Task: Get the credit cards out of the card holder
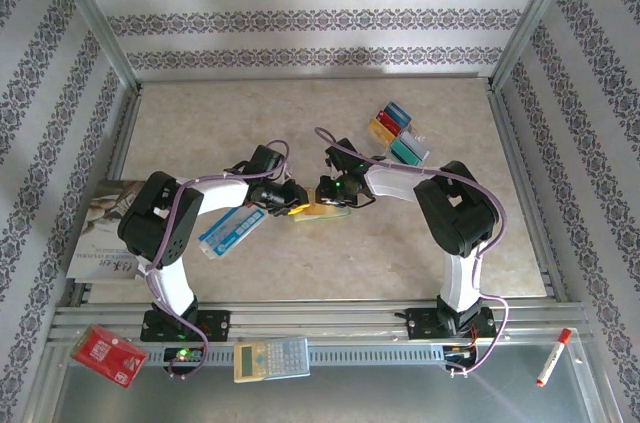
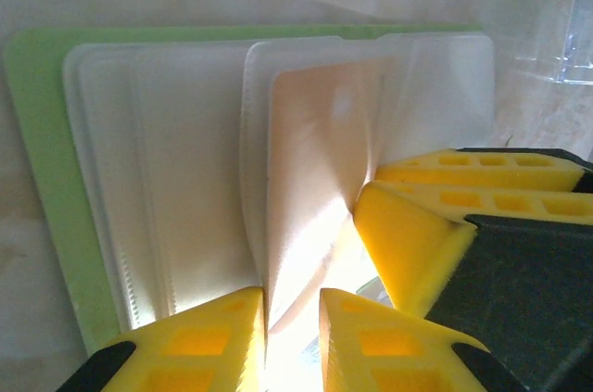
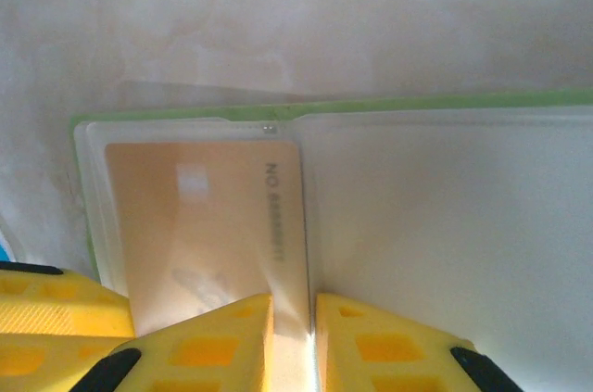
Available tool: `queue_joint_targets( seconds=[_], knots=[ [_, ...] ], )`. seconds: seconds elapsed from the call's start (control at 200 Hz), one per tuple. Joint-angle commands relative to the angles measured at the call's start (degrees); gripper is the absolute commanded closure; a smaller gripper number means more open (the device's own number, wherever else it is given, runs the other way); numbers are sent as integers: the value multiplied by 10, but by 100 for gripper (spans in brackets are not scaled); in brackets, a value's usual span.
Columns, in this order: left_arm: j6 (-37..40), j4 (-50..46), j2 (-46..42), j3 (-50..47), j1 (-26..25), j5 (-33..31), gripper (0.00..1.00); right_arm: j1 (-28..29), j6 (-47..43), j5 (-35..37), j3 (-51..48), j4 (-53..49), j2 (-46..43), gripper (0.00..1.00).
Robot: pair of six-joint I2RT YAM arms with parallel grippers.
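Card holder (image 1: 318, 213) lies open, long axis left-right; both jaws are part open at its sleeves.

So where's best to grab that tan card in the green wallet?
Probably the tan card by its near edge, beside the right gripper, coming from that side. It lies flat and thin in a clear sleeve of the card holder, so only an edge pinch works.
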Motion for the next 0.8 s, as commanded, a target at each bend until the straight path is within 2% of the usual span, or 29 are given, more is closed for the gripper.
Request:
queue_joint_targets(
  seconds=[0.0,0.23,0.515,0.704,0.794],
  knots=[
    [-12,63,-15,4,-8,46,77,-1,-3,32,-20,-20,23,78],
    [-18,98,-10,4,-8,83,77,-10,13,15,-31,15,-13,78],
    [-24,112,-8,12,-8,87,76,-21,46,-8,-45,45,-30,81],
    [-19,81,-3,17,-8,63,73,-23,56,-19,-54,54,-30,81],
    [-10,48,1,24,-7,39,76,-23,57,-21,-56,56,-29,81]
  ],
)
